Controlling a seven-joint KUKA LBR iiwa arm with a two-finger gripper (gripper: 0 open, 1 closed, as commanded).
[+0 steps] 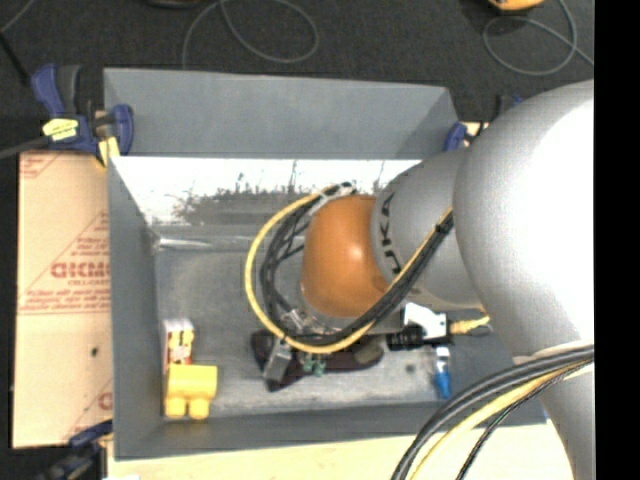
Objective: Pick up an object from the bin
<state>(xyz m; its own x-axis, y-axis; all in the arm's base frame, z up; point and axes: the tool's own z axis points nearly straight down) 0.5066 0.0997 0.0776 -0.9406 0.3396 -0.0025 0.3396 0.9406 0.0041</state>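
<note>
The tool [283, 359] hangs near a yellow block [190, 391]; spread or pinching, I cannot tell. The yellow block looks hard and light: grab its flat sides.

You see a yellow plastic block [190, 390] at the near left of the grey metal bin [135, 298], a small red-and-white box [178, 340] beyond it, a slim blue piece [441, 378] near right, and the arm's orange dome cover [340, 253] with yellow and black cables [252, 278].

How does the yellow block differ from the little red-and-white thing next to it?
The yellow block is one plain colour and wider; the red-and-white thing is two-coloured and narrower. The block lies nearer the view's bottom edge. Both rest close together in the bin, on the view's left.
</note>
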